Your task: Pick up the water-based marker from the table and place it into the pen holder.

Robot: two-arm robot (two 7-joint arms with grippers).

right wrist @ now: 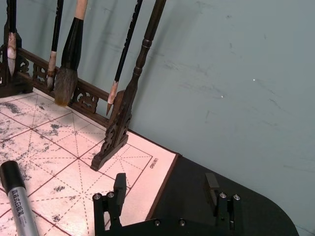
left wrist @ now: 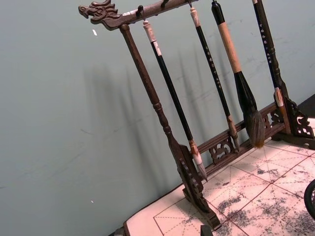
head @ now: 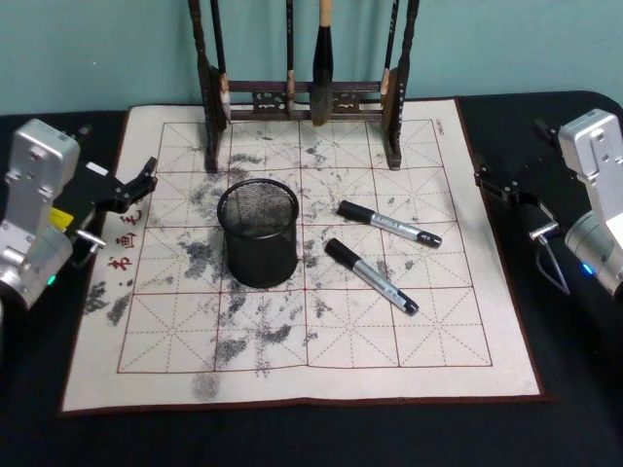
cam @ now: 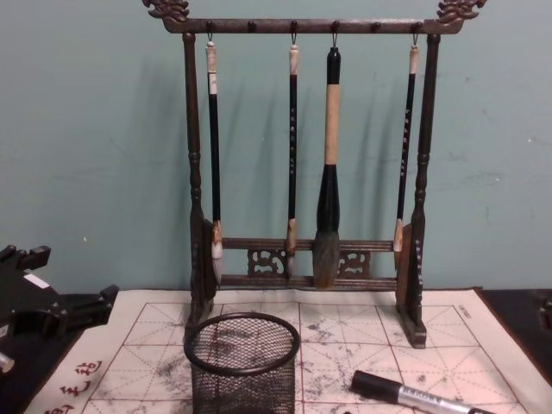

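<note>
Two black-capped, grey-barrelled markers lie on the ink-stained practice mat (head: pixel 438 331), just right of the pen holder (head: pixel 261 255). The nearer marker (head: pixel 372 276) and the farther marker (head: pixel 389 224) both slant the same way, apart from each other and from the cup. The pen holder stands upright near the mat's middle, a black mesh cup with nothing visible inside. Behind it stands a dark wooden brush rack (cam: pixel 302 267) with four brushes (cam: pixel 328 172) hanging from its top bar. The left gripper (head: pixel 144 178) hovers at the mat's left edge, fingers spread and holding nothing. The right gripper (right wrist: pixel 165 184) hangs over the black table (head: pixel 565 370) beside the mat's right edge, fingers likewise apart and empty.
</note>
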